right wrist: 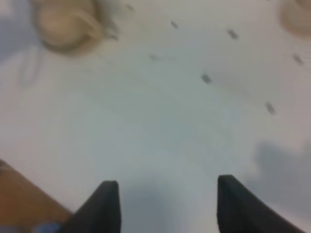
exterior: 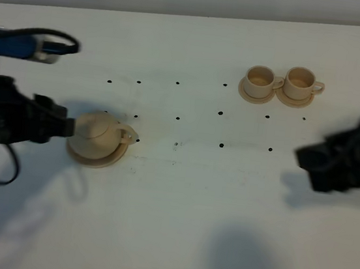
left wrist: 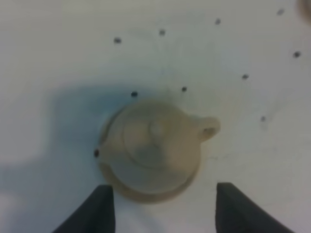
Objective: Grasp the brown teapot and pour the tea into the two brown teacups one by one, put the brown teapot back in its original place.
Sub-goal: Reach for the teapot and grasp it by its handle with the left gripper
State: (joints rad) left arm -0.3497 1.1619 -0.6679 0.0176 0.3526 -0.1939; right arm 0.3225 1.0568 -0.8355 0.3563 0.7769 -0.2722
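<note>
The brown teapot sits on its wide saucer just beside the left gripper, jaws spread wide and empty; being rigid, smooth, breakable ceramic, it is probably best gripped at what seems its loop handle.

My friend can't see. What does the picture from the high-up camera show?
A tan teapot sits on a round saucer on a white table, with the black left tool right beside it. Two small matching cups stand side by side far off at the upper right, and the right tool is apart from them.
</note>
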